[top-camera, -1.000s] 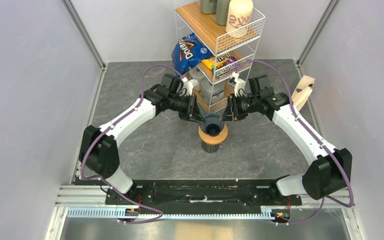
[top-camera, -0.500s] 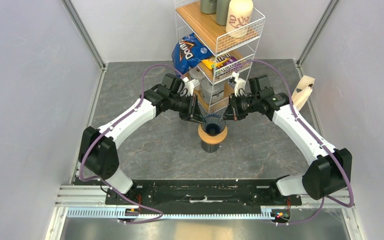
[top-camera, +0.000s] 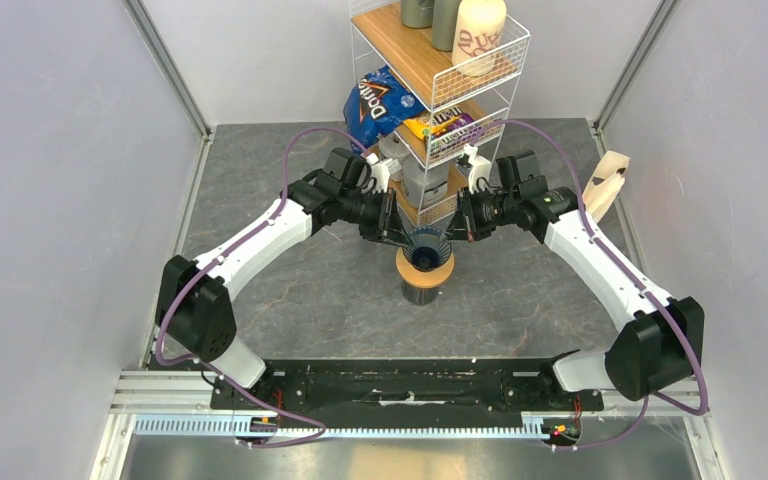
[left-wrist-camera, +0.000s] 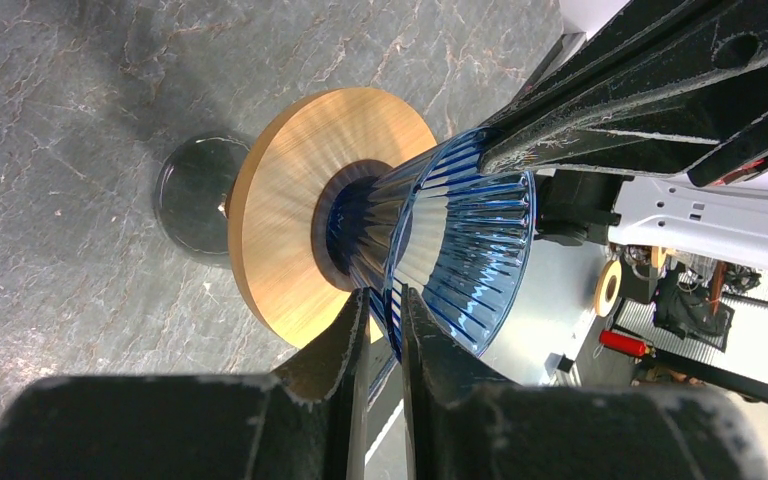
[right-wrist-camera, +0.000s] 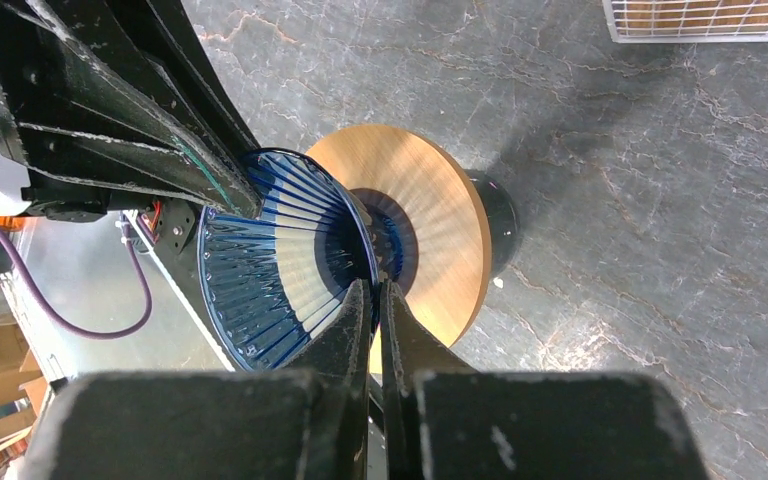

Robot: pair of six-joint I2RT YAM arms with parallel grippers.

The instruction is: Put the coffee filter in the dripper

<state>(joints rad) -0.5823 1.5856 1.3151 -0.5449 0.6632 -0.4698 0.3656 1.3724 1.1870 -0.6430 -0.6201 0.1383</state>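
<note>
Right claw (right-wrist-camera: 374, 292) newly tight on dripper (right-wrist-camera: 260, 280) rim, left claw (left-wrist-camera: 384, 300) already so (grey marbled tabletop (right-wrist-camera: 660, 200)).

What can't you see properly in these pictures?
- Coffee filter: not clearly seen in any view. Pale patches inside the dripper, right wrist view, could be paper or glare.
- Cup: top view, mostly hidden under the wooden ring.
- Shelf: top view, upper part cut off by the picture edge.
- Bag: top view, partly behind the shelf.

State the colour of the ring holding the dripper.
The ring is tan wood grain; clearest in left wrist view.
</note>
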